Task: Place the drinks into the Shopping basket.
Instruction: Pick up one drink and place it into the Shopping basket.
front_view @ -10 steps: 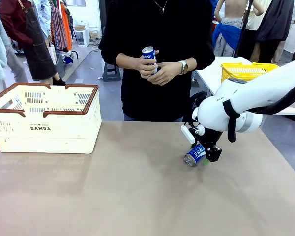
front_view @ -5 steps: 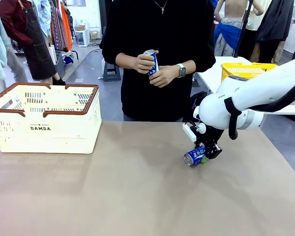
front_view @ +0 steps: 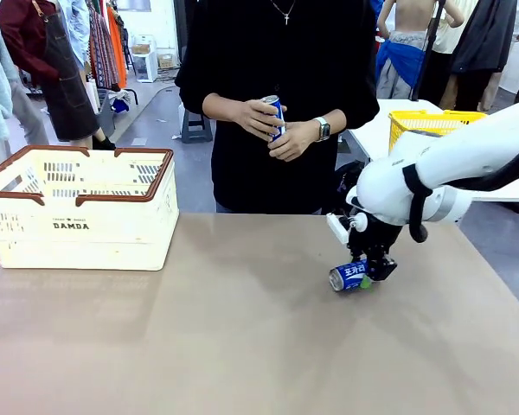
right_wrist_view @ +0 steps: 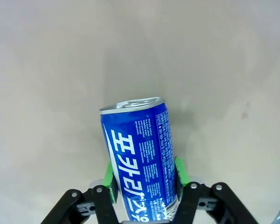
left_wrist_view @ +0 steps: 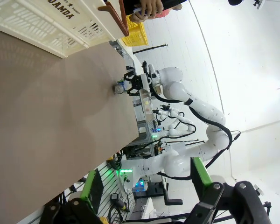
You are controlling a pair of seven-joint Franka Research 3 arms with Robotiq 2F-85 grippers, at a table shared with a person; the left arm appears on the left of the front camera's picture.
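A blue and white drink can (front_view: 349, 277) lies on its side, low over the tan table (front_view: 199, 346) at the right. My right gripper (front_view: 368, 273) is shut on it. In the right wrist view the green pads (right_wrist_view: 179, 171) press both sides of the can (right_wrist_view: 139, 154), silver top pointing away. The person behind the table holds a second blue can (front_view: 275, 113) in both hands. The cream Shopping basket (front_view: 78, 207) with a brown rim stands at the table's far left. My left gripper (left_wrist_view: 147, 184) is open with nothing between its fingers, looking along the table toward the basket (left_wrist_view: 42, 21) and the held can (left_wrist_view: 120, 87).
A bright yellow basket (front_view: 432, 124) sits on a white table behind my right arm. The person stands at the far edge, between the cream basket and my right arm. Mannequins and clothes racks are farther back.
My right gripper has shut on the lying can and shifted it slightly to the right. The person has turned the other can in their hands.
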